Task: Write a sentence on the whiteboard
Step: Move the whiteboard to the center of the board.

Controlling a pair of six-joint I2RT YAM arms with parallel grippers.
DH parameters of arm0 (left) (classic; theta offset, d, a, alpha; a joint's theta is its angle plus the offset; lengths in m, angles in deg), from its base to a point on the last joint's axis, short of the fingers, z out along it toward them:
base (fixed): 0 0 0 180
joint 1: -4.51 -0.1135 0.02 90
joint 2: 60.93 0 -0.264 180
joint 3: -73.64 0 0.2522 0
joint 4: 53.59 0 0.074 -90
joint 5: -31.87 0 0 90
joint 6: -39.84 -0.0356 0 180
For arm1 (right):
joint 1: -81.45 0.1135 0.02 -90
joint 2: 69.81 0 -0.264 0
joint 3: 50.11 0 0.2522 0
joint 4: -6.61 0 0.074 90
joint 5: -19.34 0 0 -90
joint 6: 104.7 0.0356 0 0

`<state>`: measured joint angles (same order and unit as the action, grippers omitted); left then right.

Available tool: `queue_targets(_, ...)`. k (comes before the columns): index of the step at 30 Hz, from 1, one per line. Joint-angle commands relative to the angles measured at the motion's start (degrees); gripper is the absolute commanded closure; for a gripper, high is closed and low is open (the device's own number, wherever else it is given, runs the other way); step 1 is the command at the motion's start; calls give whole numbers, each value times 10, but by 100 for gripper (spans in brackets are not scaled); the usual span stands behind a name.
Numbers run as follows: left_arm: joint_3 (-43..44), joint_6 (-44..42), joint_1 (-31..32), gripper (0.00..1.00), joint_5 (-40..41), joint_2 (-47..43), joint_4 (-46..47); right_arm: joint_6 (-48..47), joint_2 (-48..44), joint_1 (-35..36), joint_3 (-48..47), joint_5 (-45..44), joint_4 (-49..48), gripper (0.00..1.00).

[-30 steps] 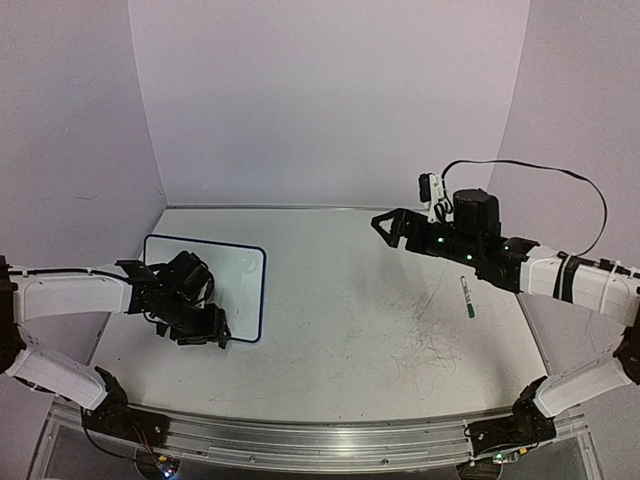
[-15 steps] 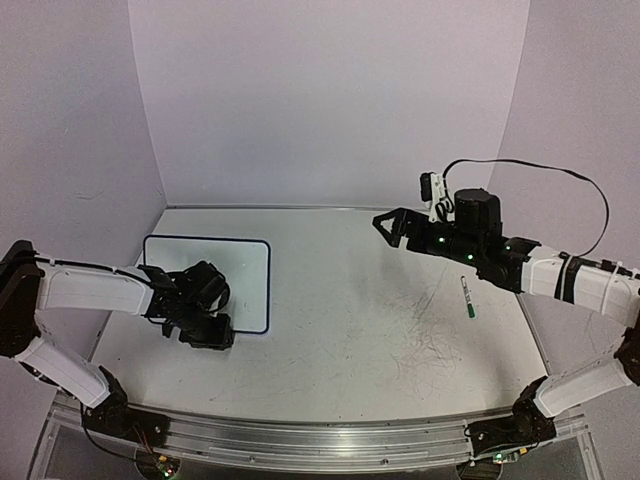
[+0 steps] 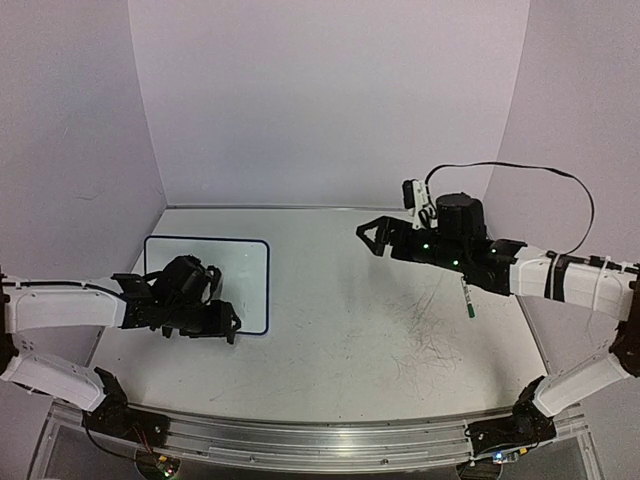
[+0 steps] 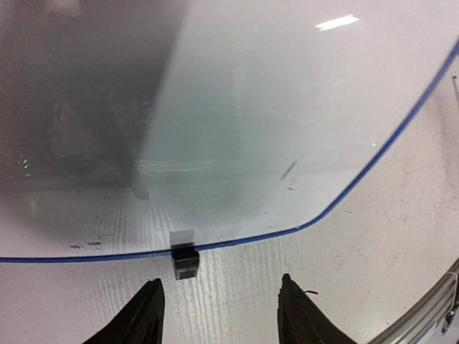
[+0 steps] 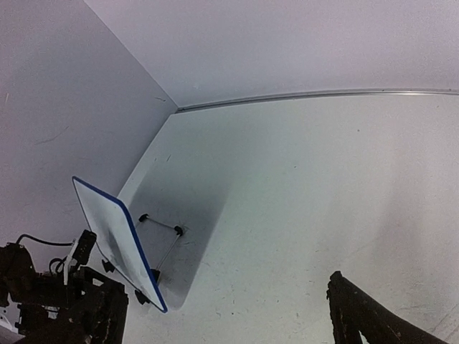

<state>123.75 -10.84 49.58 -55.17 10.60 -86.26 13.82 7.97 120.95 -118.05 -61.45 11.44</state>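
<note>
Left gripper gapes wide and empty just short of the whiteboard, propped tilted and blank at the left of the overhead view, and one bump on that black foot could knock it flat or skid it away.

whiteboard near-left corner hidden behind left hand (top view), board edges cropped in wrist view

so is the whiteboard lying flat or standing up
Standing up, at a lean: the right wrist view shows the whiteboard propped on a wire stand behind it.
</note>
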Motion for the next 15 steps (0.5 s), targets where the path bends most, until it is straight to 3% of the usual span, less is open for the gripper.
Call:
queue_targets(1,-9,28,3,40,-15,-98,7,44,46,78,-46,-46,0,2)
queue_targets(4,0,40,3,37,-21,-154,-21,91,97,134,-77,-81,3,2)
queue_targets(9,61,27,3,27,7,-224,-94,132,219,244,-175,-118,11,12)
queue_targets(15,151,-29,3,21,45,-249,-118,160,395,325,-315,-160,23,15)
